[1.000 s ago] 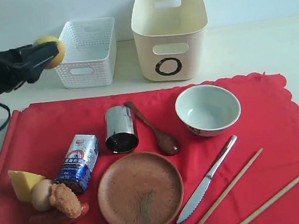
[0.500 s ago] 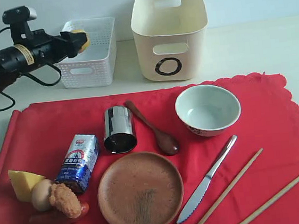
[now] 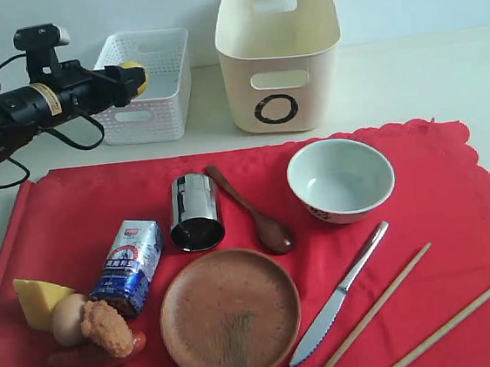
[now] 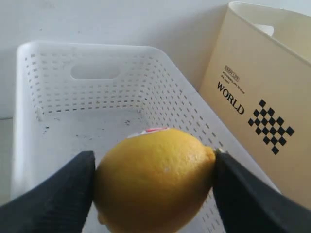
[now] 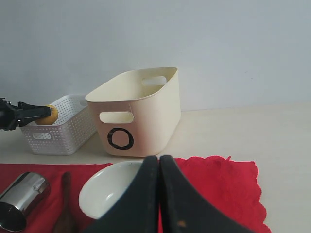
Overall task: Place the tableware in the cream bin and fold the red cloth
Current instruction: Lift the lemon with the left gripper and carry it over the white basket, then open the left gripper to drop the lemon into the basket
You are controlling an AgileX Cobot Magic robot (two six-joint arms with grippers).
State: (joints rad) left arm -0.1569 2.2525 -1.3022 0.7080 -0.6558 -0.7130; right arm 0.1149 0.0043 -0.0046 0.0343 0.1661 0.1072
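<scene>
On the red cloth (image 3: 455, 179) lie the steel cup (image 3: 197, 211), dark wooden spoon (image 3: 252, 211), pale bowl (image 3: 340, 180), brown plate (image 3: 230, 315), serrated knife (image 3: 339, 294) and two chopsticks (image 3: 416, 310). The cream bin (image 3: 279, 55) stands behind the cloth, with nothing showing inside it. My left gripper (image 3: 133, 77) hangs over the white lattice basket (image 3: 165, 104), shut on a yellow lemon (image 4: 154, 179). In the right wrist view my right gripper (image 5: 159, 158) is shut and empty, above the cloth beside the bowl (image 5: 109, 194); the exterior view does not show it.
A blue-and-white milk carton (image 3: 128, 266), a yellow wedge (image 3: 36, 302), an egg (image 3: 66, 318), a fried piece (image 3: 107, 328) and a sausage (image 3: 88, 359) sit at the cloth's front left. Bare cream tabletop (image 3: 418, 78) stretches right of the bin.
My left arm has carried the lemon rightward from beside the lattice basket to above its inside. The tableware and cloth have not moved.
</scene>
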